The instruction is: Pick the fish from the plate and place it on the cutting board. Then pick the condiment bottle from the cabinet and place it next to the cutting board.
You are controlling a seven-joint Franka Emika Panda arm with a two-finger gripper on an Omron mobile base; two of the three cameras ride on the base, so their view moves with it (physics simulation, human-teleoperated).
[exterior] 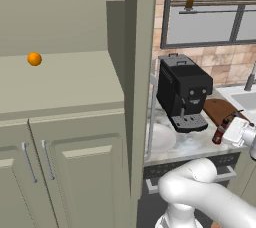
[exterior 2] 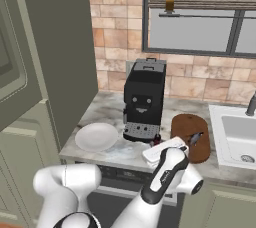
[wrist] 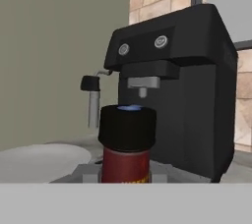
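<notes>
The condiment bottle, dark red with a black cap, stands upright between my gripper's fingers right before the hand camera. My gripper is shut on the bottle, low over the counter. It is in front of the black coffee machine and just left of the round brown cutting board. In the right base view my hand hides most of the bottle. The fish lies on the cutting board. The white plate sits bare at the counter's left end. The sage-green cabinet stands to the left.
The black coffee machine stands at the back of the counter between plate and board. A white sink with a tap lies right of the board. A small orange ball rests on the cabinet shelf. The cabinet's open door juts out on the left.
</notes>
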